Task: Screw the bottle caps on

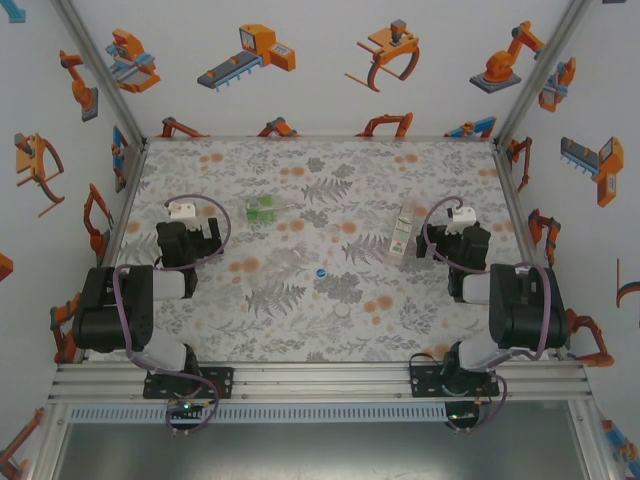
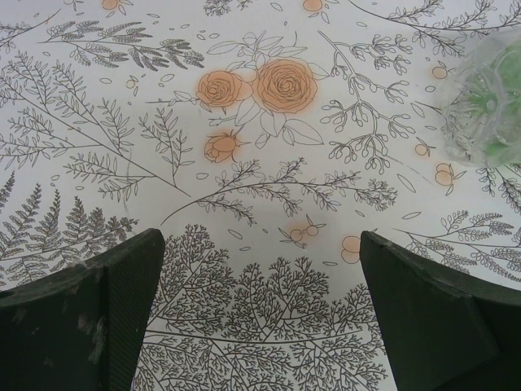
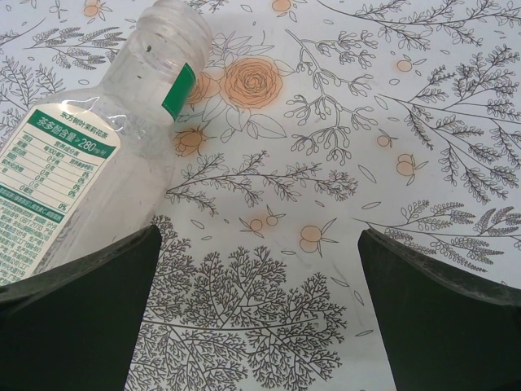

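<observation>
Right fingers (image 3: 77,326) spread wide, empty — bottle (image 3: 89,179) lies just left of them, long axis running away, open neck at far end. Left fingers (image 2: 81,326) wide, empty. Blue cap (image 1: 320,271) at tabletop (image 1: 250,330) centre.

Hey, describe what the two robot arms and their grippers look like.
The left arm and right arm are black with light grey links, a white block near each wrist, and looping purple cables. The left gripper and right gripper have broad, dark green-black fingers.
</observation>
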Available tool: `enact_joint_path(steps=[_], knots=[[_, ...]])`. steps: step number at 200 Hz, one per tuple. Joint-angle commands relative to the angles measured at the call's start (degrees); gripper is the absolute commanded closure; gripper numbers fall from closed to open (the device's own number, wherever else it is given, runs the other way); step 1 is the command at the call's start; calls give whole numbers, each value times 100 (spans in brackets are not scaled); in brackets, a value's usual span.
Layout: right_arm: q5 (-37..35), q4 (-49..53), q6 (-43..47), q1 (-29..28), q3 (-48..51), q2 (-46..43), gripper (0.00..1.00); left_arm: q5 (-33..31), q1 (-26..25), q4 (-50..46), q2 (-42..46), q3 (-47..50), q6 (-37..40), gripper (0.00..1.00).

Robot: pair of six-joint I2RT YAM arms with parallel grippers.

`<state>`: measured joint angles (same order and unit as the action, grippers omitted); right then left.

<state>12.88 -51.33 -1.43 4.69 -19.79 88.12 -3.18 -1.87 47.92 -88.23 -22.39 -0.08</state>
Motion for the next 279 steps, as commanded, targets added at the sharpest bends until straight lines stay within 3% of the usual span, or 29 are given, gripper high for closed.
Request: enact_joint_path(steps=[1, 94, 126, 192, 241, 279], knots=[[109, -155, 96, 5, -67, 12, 1, 51, 20, -68, 6, -116, -110, 3], [78, -162, 86, 9, -68, 13, 1, 141, 72, -72, 3, -126, -146, 3], [-982, 120, -348, 0, -229, 22, 1, 166, 89, -74, -2, -127, -153, 3], [-818, 128, -277, 4, -180, -113, 1, 161, 61, -88, 56, -132, -115, 3], [-960, 1136, -307, -18, -148, -1335, 1, -899, -489, -1642, 1387, -423, 77, 3], [-910, 3299, -781, -42, -870, -1925, 5, -1198, -783, -3330, 2010, -1078, -519, 3]])
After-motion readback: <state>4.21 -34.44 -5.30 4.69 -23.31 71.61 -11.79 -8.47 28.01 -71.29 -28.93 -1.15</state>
